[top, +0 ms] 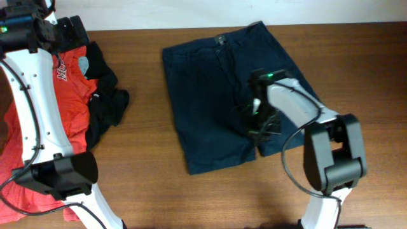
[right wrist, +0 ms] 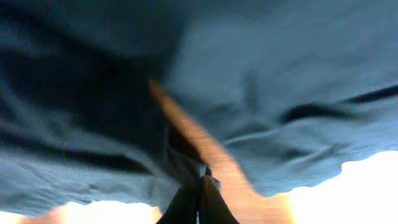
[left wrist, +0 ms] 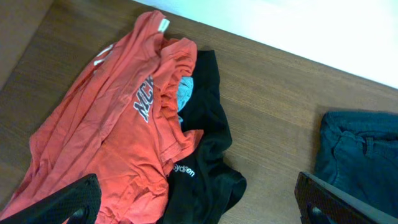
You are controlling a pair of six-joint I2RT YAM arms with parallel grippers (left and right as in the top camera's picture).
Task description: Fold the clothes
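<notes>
Overhead, the shorts (top: 210,95) lie spread flat on the desk (top: 146,184), directly beneath the right fingers (right wrist: 200,193). The garment's long axis runs from the buttoned waistband, beyond these fingers at the far edge, to the leg hems on their near side. It is turned slightly off square.

The right fingers are closed tip to tip at the inner edge where the two legs part. In the blurred right wrist view, navy cloth fills the frame above them and a strip of bare desk shows between the legs. They appear to pinch a thin fold of that cloth, though the blur leaves the hold uncertain.

The right arm is clearly the nearer one. One leg extends to the side of its fingers in plain sight. The other leg is largely hidden under the arm itself.

The left fingers (left wrist: 339,202) stand fully apart and hold nothing. Below and ahead of them lie a red-orange T-shirt (left wrist: 93,124) and a small black garment (left wrist: 205,155), the two overlapping. Only an edge of the shorts shows off to one side, well apart from the left fingers.

A fold across the long axis would likely carry the pinched leg over its neighbour. Nothing rests on the shorts except the right arm, and bare desk separates them from the heap.
</notes>
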